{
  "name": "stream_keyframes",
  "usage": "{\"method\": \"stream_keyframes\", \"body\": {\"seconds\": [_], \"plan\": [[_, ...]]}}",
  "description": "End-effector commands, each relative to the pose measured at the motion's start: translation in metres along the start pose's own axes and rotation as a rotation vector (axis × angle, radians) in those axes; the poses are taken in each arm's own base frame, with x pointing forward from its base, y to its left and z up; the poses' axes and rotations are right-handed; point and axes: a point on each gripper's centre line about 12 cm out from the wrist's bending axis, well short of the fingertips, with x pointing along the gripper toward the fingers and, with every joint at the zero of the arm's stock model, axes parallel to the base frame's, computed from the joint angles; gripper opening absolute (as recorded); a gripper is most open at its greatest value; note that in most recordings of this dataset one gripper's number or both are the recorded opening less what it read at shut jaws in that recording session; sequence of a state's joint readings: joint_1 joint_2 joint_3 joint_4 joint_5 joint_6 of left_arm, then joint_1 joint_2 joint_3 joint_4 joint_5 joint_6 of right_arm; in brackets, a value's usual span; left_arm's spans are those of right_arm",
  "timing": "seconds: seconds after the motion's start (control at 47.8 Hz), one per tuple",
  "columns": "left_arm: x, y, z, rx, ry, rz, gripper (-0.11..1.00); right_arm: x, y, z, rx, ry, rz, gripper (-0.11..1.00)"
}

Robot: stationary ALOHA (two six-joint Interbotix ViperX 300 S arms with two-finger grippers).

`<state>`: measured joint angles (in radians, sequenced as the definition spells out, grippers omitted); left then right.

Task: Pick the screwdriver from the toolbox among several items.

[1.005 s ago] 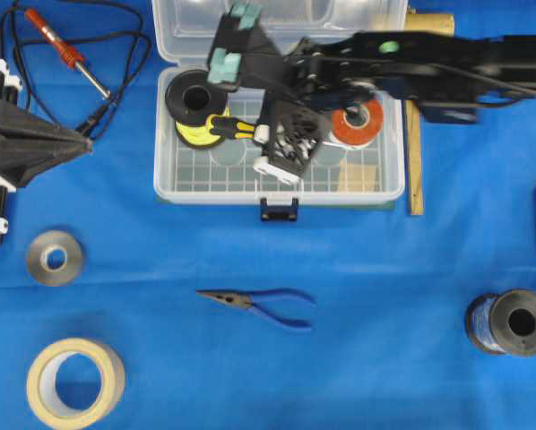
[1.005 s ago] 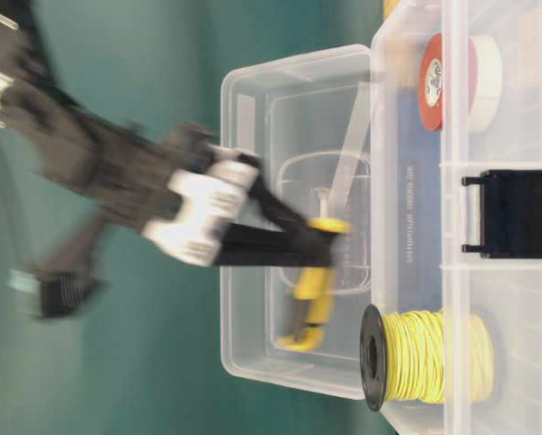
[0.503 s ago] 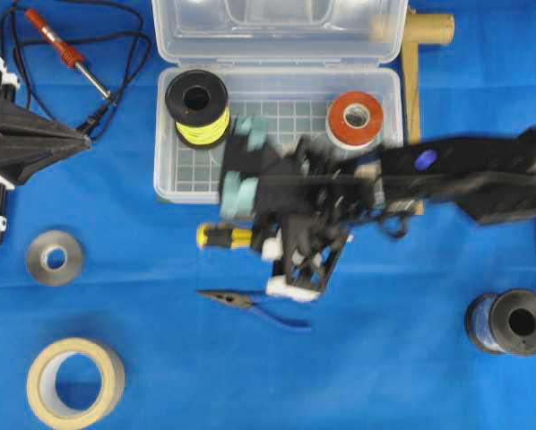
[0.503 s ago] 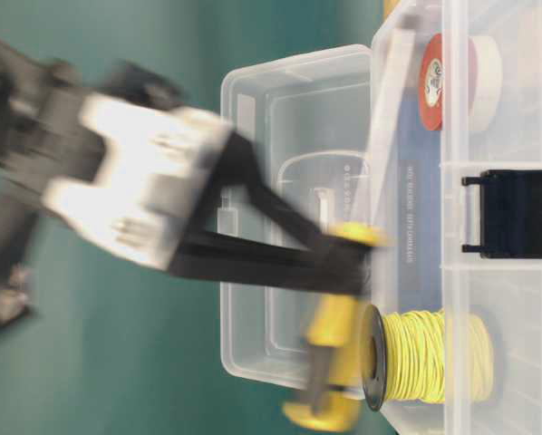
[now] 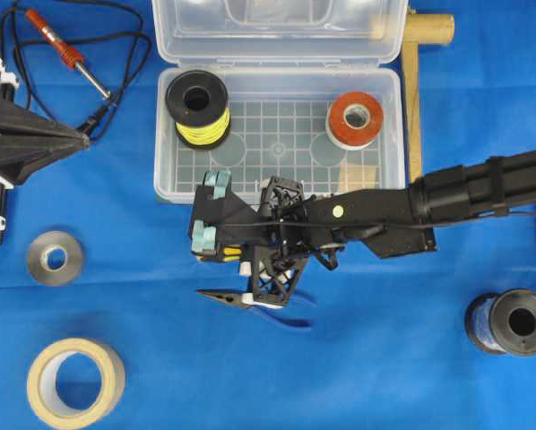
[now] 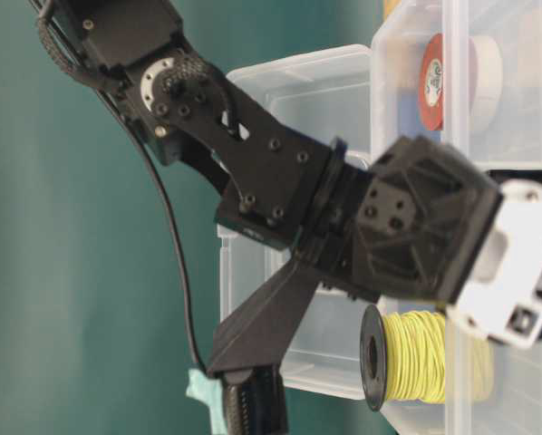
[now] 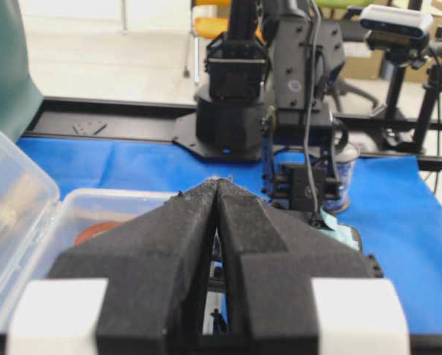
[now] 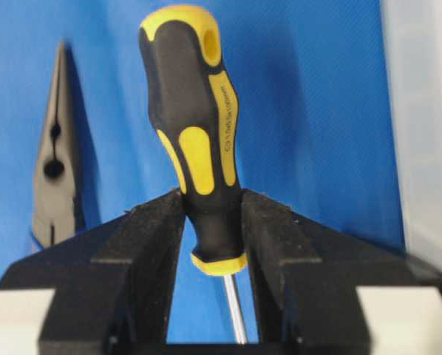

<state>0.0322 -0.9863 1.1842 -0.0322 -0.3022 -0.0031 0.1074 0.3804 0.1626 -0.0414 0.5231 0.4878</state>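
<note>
Your right gripper (image 8: 210,244) squeezes the screwdriver (image 8: 199,140) by the low end of its yellow-and-black handle. The screwdriver is out of the toolbox (image 5: 376,184) now, over the blue cloth (image 5: 384,358) just in front of the box. The pliers (image 5: 281,309) lie right beside it. Your left gripper (image 7: 219,244) is closed with nothing in it, off at the left side.

The left hand (image 7: 217,222), its black fingers pressed together, fills the lower frame, the clear toolbox (image 7: 21,214) at left on the blue table (image 7: 406,222).
</note>
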Motion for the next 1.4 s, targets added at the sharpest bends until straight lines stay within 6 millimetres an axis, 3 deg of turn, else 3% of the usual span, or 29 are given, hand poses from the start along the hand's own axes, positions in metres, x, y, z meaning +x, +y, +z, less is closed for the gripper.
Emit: {"method": "stream_keyframes", "body": {"seconds": [0.0, 0.314, 0.398, 0.44, 0.565, 0.628, 0.796, 0.963, 1.173, 1.382], "plan": [[0.002, 0.000, 0.007, 0.000, -0.022, 0.003, 0.00, -0.010, 0.008, 0.013, 0.016, -0.050, 0.030, 0.26], [0.001, 0.000, 0.009, -0.001, -0.026, 0.003, 0.00, -0.012, 0.006, 0.009, 0.019, -0.010, 0.008, 0.26], [0.000, 0.000, 0.009, -0.001, -0.029, 0.003, 0.00, -0.022, 0.007, 0.012, 0.017, -0.006, 0.004, 0.27], [0.000, 0.000, 0.011, 0.000, -0.034, 0.002, 0.00, -0.030, 0.008, 0.014, 0.017, -0.013, 0.007, 0.34], [-0.001, 0.000, 0.012, -0.001, -0.035, 0.002, 0.00, -0.064, 0.012, 0.024, 0.005, -0.063, 0.028, 0.70], [-0.002, 0.000, 0.013, 0.000, -0.040, 0.002, 0.00, -0.081, 0.014, 0.026, 0.000, -0.083, 0.034, 0.80], [-0.003, 0.000, 0.013, -0.002, -0.037, 0.002, 0.00, -0.145, 0.018, 0.033, -0.042, -0.168, 0.043, 0.75], [-0.003, 0.000, 0.013, -0.003, -0.037, 0.002, 0.00, -0.210, 0.013, 0.025, -0.115, -0.288, 0.034, 0.75], [-0.003, 0.000, 0.009, -0.005, -0.023, 0.002, 0.00, -0.261, -0.010, -0.016, -0.154, -0.430, 0.079, 0.75], [-0.004, 0.000, 0.006, -0.008, -0.012, 0.002, 0.00, -0.294, -0.032, -0.063, -0.173, -0.618, 0.191, 0.75]]}}
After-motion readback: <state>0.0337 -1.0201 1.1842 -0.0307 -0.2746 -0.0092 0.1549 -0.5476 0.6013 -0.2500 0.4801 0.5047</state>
